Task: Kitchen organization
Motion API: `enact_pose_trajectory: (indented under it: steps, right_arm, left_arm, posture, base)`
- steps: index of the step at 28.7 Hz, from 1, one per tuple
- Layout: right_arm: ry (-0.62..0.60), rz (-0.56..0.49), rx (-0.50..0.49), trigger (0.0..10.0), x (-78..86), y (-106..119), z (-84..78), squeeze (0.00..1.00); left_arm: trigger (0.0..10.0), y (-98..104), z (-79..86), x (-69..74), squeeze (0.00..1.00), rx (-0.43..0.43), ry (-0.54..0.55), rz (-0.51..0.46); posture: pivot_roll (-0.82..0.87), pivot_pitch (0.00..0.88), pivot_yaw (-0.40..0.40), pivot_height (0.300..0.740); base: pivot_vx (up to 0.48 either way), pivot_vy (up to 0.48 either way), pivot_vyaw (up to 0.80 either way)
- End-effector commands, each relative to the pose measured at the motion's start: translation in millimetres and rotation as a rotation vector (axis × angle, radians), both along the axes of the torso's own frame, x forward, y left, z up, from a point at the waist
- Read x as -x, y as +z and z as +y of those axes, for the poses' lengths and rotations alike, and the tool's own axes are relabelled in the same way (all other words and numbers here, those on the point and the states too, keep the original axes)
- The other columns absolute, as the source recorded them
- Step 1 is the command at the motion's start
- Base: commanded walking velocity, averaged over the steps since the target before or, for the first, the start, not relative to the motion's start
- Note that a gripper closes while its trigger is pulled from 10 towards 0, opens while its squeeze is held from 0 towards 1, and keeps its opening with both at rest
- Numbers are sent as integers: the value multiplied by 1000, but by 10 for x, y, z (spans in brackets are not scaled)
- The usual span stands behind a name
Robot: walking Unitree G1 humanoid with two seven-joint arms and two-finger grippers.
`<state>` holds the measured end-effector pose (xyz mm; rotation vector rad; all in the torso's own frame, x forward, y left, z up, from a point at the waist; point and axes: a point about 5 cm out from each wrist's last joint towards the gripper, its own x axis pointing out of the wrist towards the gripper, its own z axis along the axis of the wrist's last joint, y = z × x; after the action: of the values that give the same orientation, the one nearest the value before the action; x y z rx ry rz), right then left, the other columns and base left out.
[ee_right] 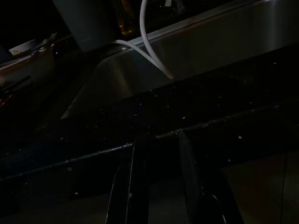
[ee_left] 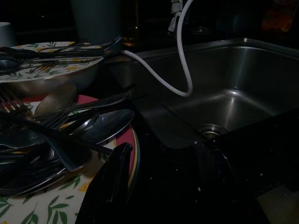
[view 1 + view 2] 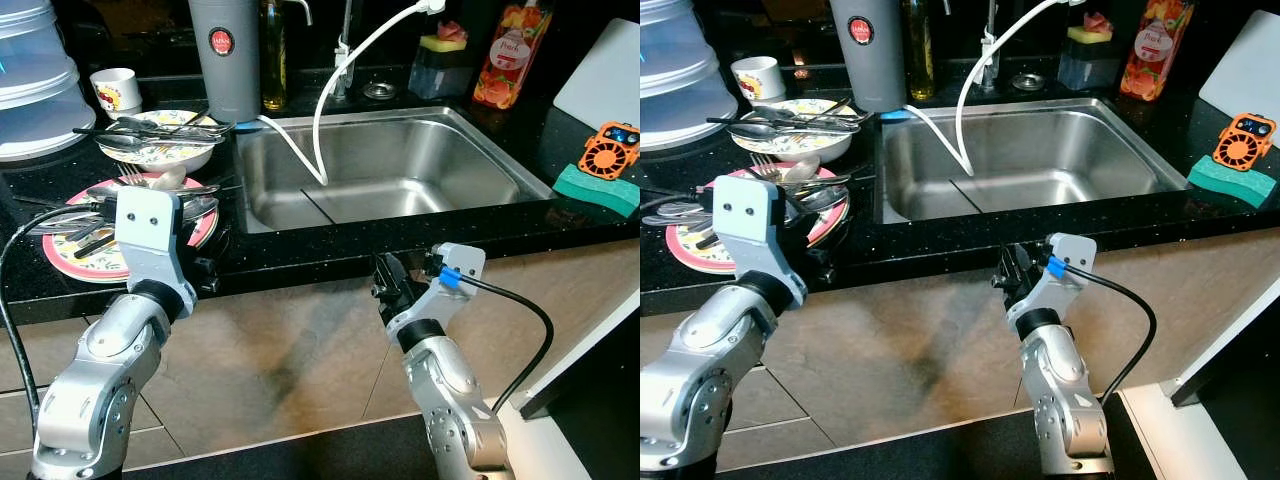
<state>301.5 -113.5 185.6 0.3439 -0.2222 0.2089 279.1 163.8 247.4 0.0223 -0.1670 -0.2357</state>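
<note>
At the front edge of the black worktop, the left pincer is raised level with the rim, its two fingers apart and holding nothing. Just ahead of it, to its left side, lies a red-rimmed plate carrying a heap of spoons and forks; the nearest finger sits close by the plate's edge, though contact cannot be confirmed. Beyond that plate stands a leaf-patterned bowl with more cutlery laid across it, and a white mug further back.

To the left pincer's right is the steel sink, with a white hose drooping into the basin and a drain visible at the bottom. A grey canister stands at the sink's far left corner.

The right pincer hangs lower, in front of the worktop's edge below the sink, fingers slightly apart and empty. Well off to its right rest a green sponge and an orange fan.
</note>
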Motion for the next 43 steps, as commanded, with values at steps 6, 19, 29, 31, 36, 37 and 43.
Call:
enact_pose_trajectory:
  steps: [6, 19, 29, 31, 36, 37, 43]
  right_arm:
    - [-1, 3, 2, 10000, 2, 20, -9, 0]
    - [7, -226, -57, 10000, -21, 585, -14, 0]
    - [42, -196, 16, 10000, -44, 544, 19, 0]
    - [45, -193, 16, 10000, -41, 534, 15, 0]
    - [49, -186, 14, 10000, -31, 516, 12, 0]
    - [51, -183, 3, 10000, -22, 512, 8, 0]
    - [169, -144, -140, 10000, 58, 462, -31, 0]
  left_arm:
    - [10000, 7, 17, 15, 0, -12, 18, -5]
    - [10000, 494, -8, 18, 0, -23, -14, -315]
    - [10000, 423, 299, 17, 0, -51, 160, -263]
    - [10000, 399, 315, 29, 0, -61, 158, -254]
    - [10000, 368, 315, 72, 0, -61, 133, -251]
    - [10000, 365, 288, 95, 0, -52, 98, -246]
    - [10000, 231, -34, 418, 0, -34, -374, -145]
  posture:
    - [71, 165, 24, 740]
    - [61, 153, 8, 740]
    - [56, 139, -7, 740]
    - [56, 136, -7, 740]
    - [56, 135, -7, 740]
    - [57, 132, -8, 740]
    - [62, 133, -14, 740]
  base:
    - [0, 0, 0]
    - [0, 0, 0]
    - [0, 0, 0]
    - [0, 0, 0]
    - [0, 0, 0]
    - [0, 0, 0]
    - [0, 0, 0]
